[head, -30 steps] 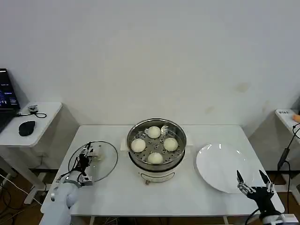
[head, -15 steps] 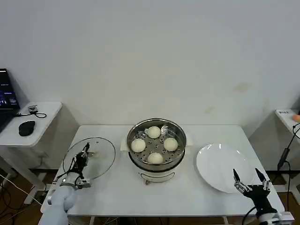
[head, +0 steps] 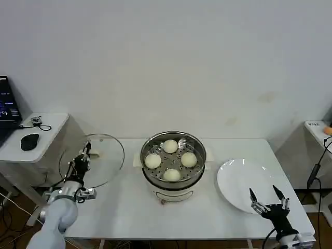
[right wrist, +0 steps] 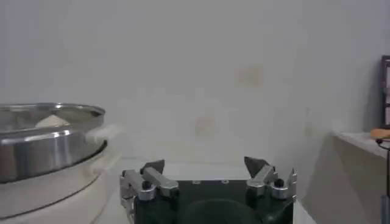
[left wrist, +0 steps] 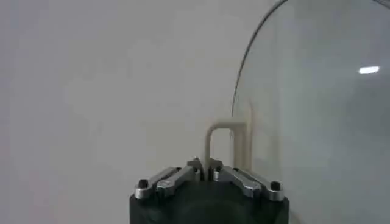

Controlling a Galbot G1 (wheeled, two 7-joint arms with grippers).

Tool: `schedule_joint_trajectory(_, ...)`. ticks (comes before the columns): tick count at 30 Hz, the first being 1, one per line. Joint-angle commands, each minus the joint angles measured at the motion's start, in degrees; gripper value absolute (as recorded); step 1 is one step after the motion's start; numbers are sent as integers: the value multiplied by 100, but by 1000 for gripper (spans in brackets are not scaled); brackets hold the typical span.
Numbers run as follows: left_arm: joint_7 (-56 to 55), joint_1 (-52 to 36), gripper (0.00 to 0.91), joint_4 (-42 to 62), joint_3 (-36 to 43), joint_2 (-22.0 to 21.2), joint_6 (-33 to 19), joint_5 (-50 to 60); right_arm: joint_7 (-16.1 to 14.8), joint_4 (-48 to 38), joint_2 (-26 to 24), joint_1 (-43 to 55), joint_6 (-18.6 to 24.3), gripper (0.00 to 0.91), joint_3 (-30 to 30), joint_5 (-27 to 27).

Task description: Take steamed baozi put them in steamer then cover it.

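Left of the steamer (head: 173, 165), left hand (head: 83, 155) (clamped) has raised glass lid (head: 96, 160).

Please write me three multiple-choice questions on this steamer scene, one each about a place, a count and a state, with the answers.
1. Where is the glass lid?
A. On the steamer
B. Held up on the robot's left, off the table
C. On the plate

2. How many buns sit in the steamer?
A. Two
B. Four
C. Six

3. What state is the right gripper in?
A. Open and empty
B. Shut on a bun
C. Shut on the plate

Answers:
1 B: the left gripper grips the glass lid by its handle, tilted beside the steamer.
2 B: four buns lie on the holed tray.
3 A: the right gripper is spread near the plate, holding nothing.
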Motion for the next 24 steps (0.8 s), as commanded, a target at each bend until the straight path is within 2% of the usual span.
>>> schedule_joint_trajectory(1, 939, -32, 0, -1623, 412, 642, 1411, -1011, -112, -86, 12, 54, 38, 907, -148, -257)
schedule_joint_trajectory(6, 1395, -534, 0, -1847, 1260, 591, 2128, -971, -94, -79, 100, 102, 92, 907, -211, -496)
schedule_joint_trajectory(10, 1778, -927, 0, -1824, 1825, 226, 2474, -390, -41, -82, 215, 164, 76, 907, -355, -595)
schedule_joint_trajectory(15, 2292, -1434, 0, -1593, 2305, -469, 2808, 541, 4, -255, 389, 328, 36, 907, -507, -810)
schedule_joint_trajectory(24, 2639, -1608, 0, -1259, 2857, -1903, 2788, 1607, 34, -329, 534, 418, 39, 907, -652, -1016)
